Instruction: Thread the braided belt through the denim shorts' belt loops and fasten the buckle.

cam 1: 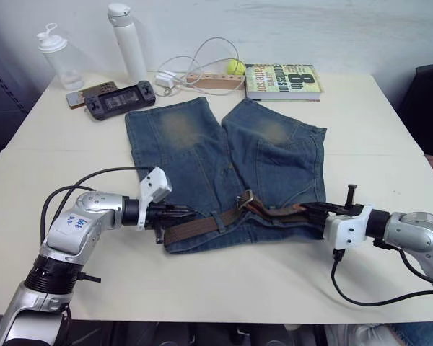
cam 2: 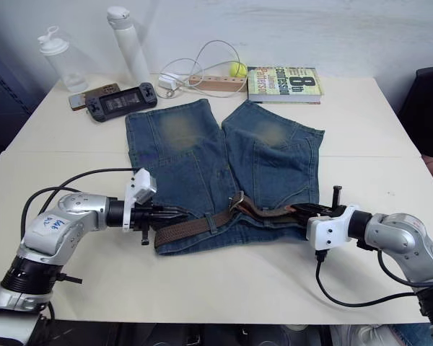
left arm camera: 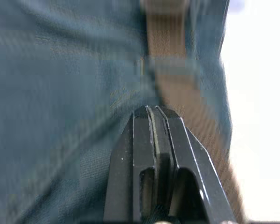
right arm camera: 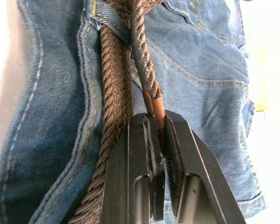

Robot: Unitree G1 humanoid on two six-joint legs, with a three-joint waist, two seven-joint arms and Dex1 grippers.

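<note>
A: What are the tools doing?
B: The right tool (right arm camera: 157, 122) is clenched on the braided belt (cam 1: 202, 227); the left tool (left arm camera: 151, 114) is pressed closed at the denim shorts' (cam 1: 195, 158) waistband, both arms low over the surface (cam 1: 224, 277).
A: Any writing?
B: A book (cam 1: 283, 81) behind reads "8th".

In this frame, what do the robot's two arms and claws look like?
Both arms are silver-grey metal with black joint rings. A white camera block sits at each wrist, and black cables loop along each arm. The left claw and the right claw each have two black fingers. The left arm carries blue handwritten marks on its casing.
</note>
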